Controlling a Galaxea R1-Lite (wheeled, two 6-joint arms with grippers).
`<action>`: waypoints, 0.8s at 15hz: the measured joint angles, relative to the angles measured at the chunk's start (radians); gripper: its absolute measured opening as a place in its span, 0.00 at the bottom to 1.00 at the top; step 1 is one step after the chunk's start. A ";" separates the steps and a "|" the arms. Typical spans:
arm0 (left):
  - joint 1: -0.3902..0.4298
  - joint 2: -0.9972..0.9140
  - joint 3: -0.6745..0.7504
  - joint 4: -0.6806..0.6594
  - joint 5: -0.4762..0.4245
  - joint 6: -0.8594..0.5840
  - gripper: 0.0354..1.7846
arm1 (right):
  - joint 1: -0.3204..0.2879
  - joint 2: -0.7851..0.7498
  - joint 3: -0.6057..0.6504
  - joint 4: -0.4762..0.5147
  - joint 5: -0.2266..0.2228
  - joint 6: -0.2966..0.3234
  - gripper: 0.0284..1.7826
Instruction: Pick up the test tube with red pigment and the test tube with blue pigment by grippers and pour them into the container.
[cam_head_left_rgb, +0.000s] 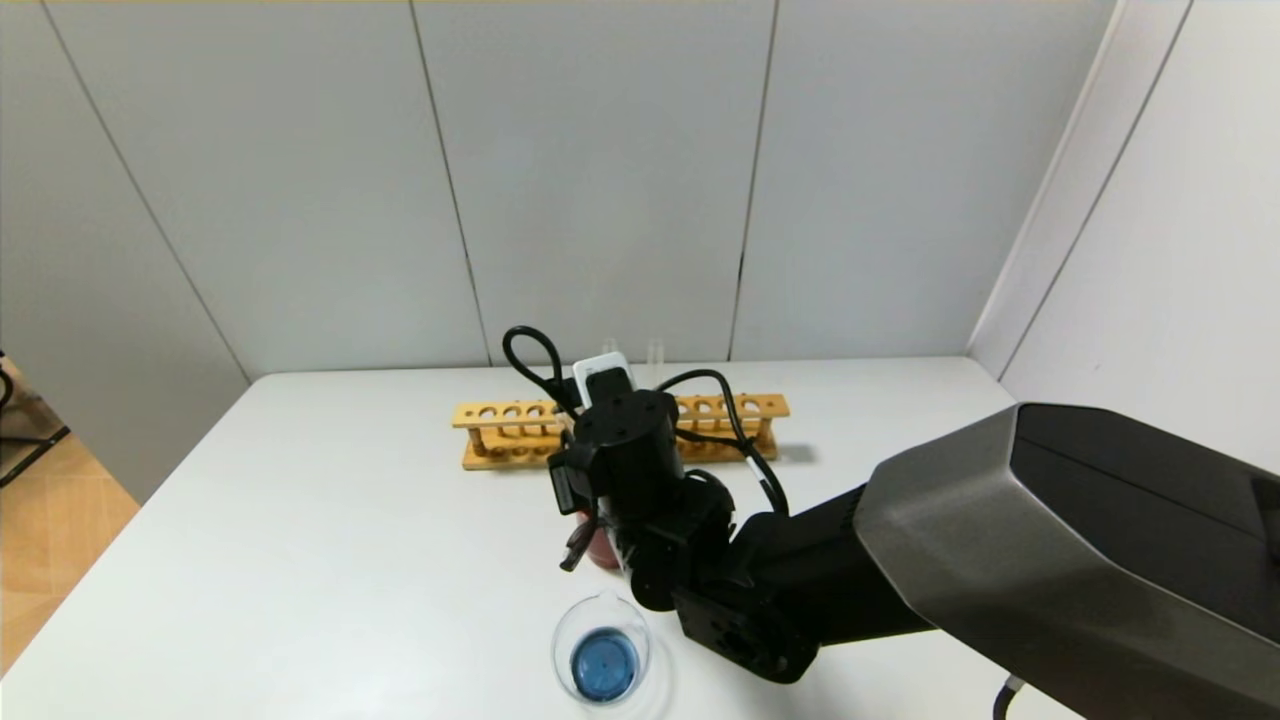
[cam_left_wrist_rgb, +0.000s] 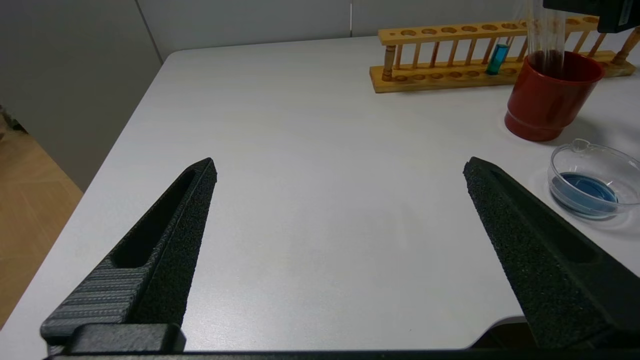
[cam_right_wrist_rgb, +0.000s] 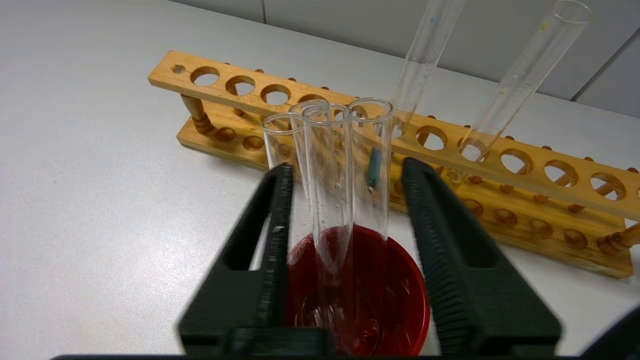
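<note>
The right gripper (cam_right_wrist_rgb: 345, 175), low in the middle of its wrist view, stands open around empty tubes in the red cup (cam_right_wrist_rgb: 395, 300). The container (cam_head_left_rgb: 601, 661), bottom middle of the head view, already holds blue; red seems left. Both wrist views show a blue-bottomed tube (cam_left_wrist_rgb: 497, 59) in the rack (cam_left_wrist_rgb: 450, 35), and the left one shows the left gripper (cam_left_wrist_rgb: 340, 167) wide open.

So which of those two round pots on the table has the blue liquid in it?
The low clear glass container, nearest the robot: a blue pool lies in its bottom. The dark-red cup beside it is opaque and holds empty glass tubes instead.

rack (cam_head_left_rgb: 620, 430) behind cup (cam_left_wrist_rgb: 550, 97) | container (cam_head_left_rgb: 601, 650) before cup
</note>
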 joint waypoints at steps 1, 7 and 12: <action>0.000 0.000 0.000 0.000 0.000 0.000 0.98 | 0.000 -0.001 0.000 0.000 -0.003 0.000 0.65; 0.000 0.000 0.000 0.000 0.000 -0.001 0.98 | -0.026 -0.088 0.024 -0.015 -0.011 -0.026 0.97; 0.000 0.000 0.000 0.000 0.000 0.000 0.98 | -0.142 -0.327 0.057 -0.004 -0.014 -0.170 0.98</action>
